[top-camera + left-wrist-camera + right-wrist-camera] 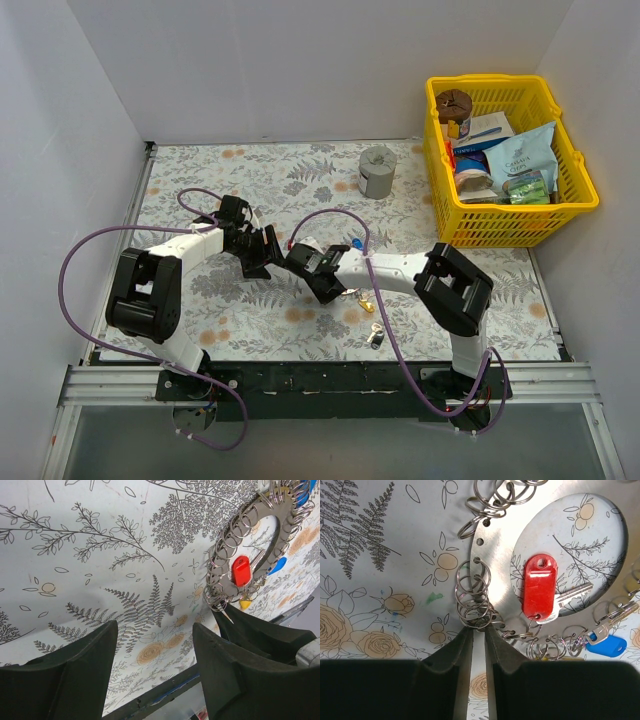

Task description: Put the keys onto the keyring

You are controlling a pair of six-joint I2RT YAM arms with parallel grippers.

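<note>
The left pincer hangs spread wide, gripping nothing. Just to its right is the flat silver metal keyring, carrying a red-headed key, with the right pincer closing on the small rings at its rim. A loose silver key lies nearer the right arm.

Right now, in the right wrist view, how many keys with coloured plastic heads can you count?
2. The red-headed key lies across the inner edge of the keyring; the blue-headed key sits at the lower right. Others may be hidden beyond the frame.
</note>
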